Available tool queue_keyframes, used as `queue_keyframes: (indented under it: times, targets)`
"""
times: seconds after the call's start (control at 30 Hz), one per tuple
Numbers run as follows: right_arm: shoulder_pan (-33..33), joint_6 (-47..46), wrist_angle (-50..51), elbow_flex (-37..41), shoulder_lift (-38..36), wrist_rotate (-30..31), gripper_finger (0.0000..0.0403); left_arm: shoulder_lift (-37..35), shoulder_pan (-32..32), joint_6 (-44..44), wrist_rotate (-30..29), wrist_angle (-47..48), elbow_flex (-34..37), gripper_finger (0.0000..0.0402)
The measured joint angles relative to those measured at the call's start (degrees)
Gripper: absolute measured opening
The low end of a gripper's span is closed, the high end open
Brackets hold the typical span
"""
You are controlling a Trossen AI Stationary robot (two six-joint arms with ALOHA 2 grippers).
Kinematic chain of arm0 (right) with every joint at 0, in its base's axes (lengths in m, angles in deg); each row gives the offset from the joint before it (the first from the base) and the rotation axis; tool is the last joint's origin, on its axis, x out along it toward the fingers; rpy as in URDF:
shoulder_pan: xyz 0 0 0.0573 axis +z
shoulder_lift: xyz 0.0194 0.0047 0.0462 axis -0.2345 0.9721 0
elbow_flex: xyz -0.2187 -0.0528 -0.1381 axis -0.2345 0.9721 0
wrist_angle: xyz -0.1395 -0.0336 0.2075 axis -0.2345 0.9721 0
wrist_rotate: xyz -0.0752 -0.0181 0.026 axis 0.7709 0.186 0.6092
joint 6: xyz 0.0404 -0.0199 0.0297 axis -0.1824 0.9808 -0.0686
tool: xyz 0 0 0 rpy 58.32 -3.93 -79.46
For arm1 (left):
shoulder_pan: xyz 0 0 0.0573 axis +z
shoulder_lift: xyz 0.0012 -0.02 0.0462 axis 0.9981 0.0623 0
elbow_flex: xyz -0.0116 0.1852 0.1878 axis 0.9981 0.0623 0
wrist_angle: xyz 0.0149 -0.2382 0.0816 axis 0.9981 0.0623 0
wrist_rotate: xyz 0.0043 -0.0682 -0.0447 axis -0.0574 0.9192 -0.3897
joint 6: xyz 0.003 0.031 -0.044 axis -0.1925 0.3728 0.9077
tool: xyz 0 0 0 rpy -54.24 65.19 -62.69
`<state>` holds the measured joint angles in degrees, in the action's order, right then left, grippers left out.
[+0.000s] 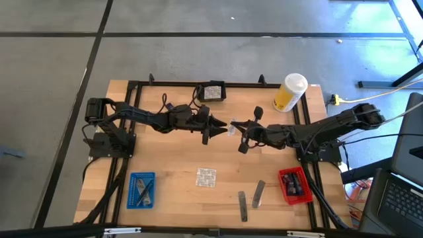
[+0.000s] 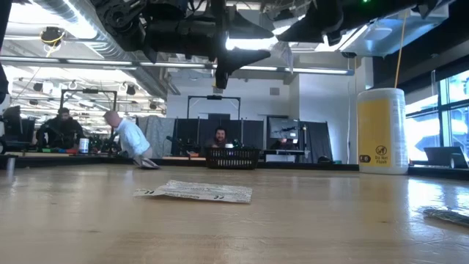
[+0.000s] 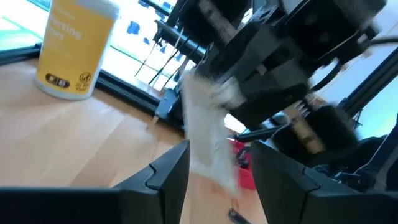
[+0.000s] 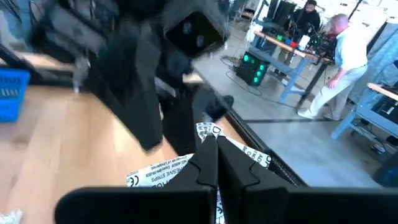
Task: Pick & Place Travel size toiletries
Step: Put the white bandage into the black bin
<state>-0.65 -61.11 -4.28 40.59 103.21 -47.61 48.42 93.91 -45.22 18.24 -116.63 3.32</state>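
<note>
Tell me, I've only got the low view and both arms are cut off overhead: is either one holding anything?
Observer: Yes. The right arm's jaws are shut on a foil sachet, above mid-table.
Operator: And the left arm?
Observer: Its jaws stand open just short of that same sachet, facing the right arm.
Operator: What's on the table that I can't see?
Observer: Two grey sticks lie between the loose sachet and a red tray.

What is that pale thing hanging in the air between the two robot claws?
A foil sachet, pinched by the right gripper and facing the open left gripper. The high view shows it; the left wrist view confirms it.
</note>
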Motion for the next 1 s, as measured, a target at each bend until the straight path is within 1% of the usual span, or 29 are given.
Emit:
queue_keyframes:
  times: [0.1, 0.23, 0.5, 0.6, 0.73, 1.0]
  targets:
    - [-0.65, -0.02, -0.94, 0.0, 0.43, -0.17, 0.0, 0.0, 0.0, 0.01, 0.11, -0.03, 0.0, 0.0163]
    - [-1.23, -0.04, -1.96, 0.0, 0.52, -1.11, 0.0, 0.0, 0.0, 0.13, 1.77, -0.51, 0.0, 0.0163]
    - [-1.37, 1.64, -6.08, 0.0, 0.81, -0.99, 0.0, 0.0, 0.0, -1.27, 0.5, -0.36, 0.0, 0.0163]
    - [-1.51, 2.51, -7.42, 0.0, 1.85, -1.06, 0.0, 0.0, 0.0, -2.01, -0.28, -0.36, 0.0, 0.0155]
    - [-2.18, 3.01, -9.16, 0.0, 3.69, -1.89, 0.0, 0.0, 0.0, -2.32, -0.34, -0.33, 0.0, 0.0123]
    - [-2.37, 3.85, -10.74, 0.0, 4.39, -2.34, 0.0, 0.0, 0.0, -2.77, -0.17, 2.06, -0.02, 0.0018]
